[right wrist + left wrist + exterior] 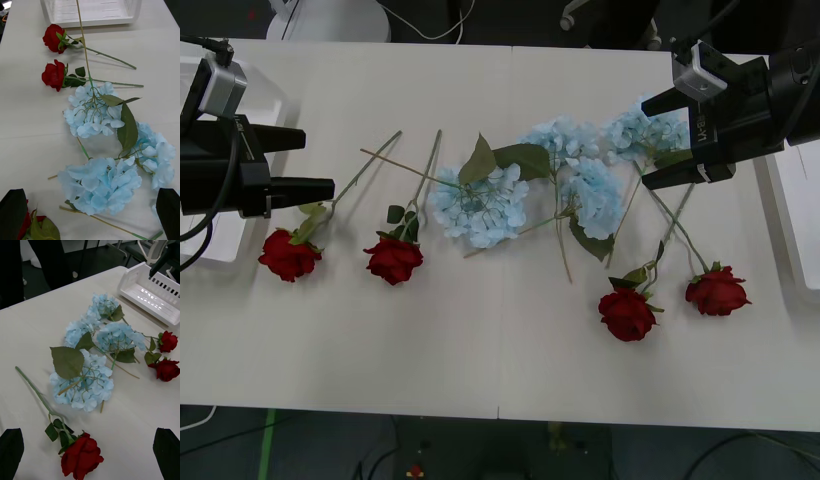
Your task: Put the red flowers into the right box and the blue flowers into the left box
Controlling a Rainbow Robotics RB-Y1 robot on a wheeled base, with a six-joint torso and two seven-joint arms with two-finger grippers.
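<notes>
Several red flowers lie on the white table: two roses at the left [289, 254] [393, 260] and two at the right [627, 314] [717, 291]. The blue flowers cluster in the middle [478, 208] [595, 195] and back right [645, 130]. My left gripper [315, 162] hovers open over the leftmost rose's stem, holding nothing. Open as well, my right gripper [650, 140] hangs over the rightmost blue head. The left box [265, 100] sits under my left arm. The right box [795, 210] lies at the right edge. The right wrist view shows blue heads [101, 183] between the black fingers [168, 212]. A rose [82, 457] lies close in the left wrist view.
Long stems and broad green leaves [480, 160] cross one another among the blue heads. The table's front strip is bare. The left box [93, 11] has a ribbed slotted floor, and the right box [150, 288] has slotted walls. Chairs stand beyond the table's far edge.
</notes>
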